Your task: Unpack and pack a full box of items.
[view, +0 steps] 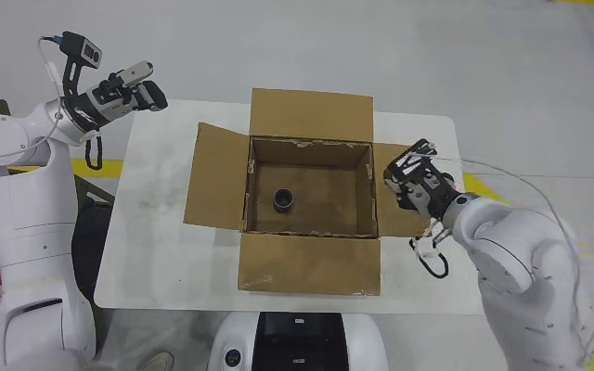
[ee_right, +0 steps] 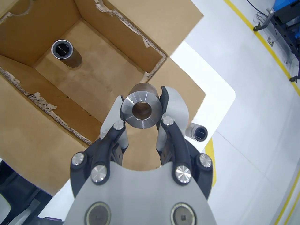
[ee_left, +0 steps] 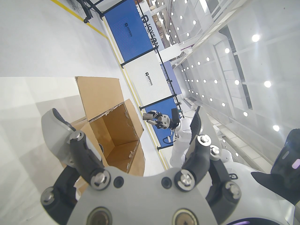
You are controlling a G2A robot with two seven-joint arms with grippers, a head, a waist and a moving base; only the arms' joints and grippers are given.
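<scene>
An open cardboard box [view: 311, 113] stands mid-table with all flaps spread. One metal cylinder [view: 283, 198] stands upright on its floor, near one side wall [ee_right: 62, 49]. My right gripper [ee_right: 143, 97] is shut on a second metal cylinder [ee_right: 141, 110], held above the box's right flap just outside the rim [view: 411, 167]. A third cylinder [ee_right: 198, 133] stands upright on the table beyond that flap. My left gripper [view: 153, 93] hangs open and empty off the table's far left corner, tilted so the box [ee_left: 112, 127] sits low between its fingers [ee_left: 56, 118].
The white table [view: 148, 241] has bare surface left of the box and along its front edge. Yellow floor lines [ee_right: 246, 22] run past the table. Blue partition panels [ee_left: 126, 36] and carts stand far off in the room.
</scene>
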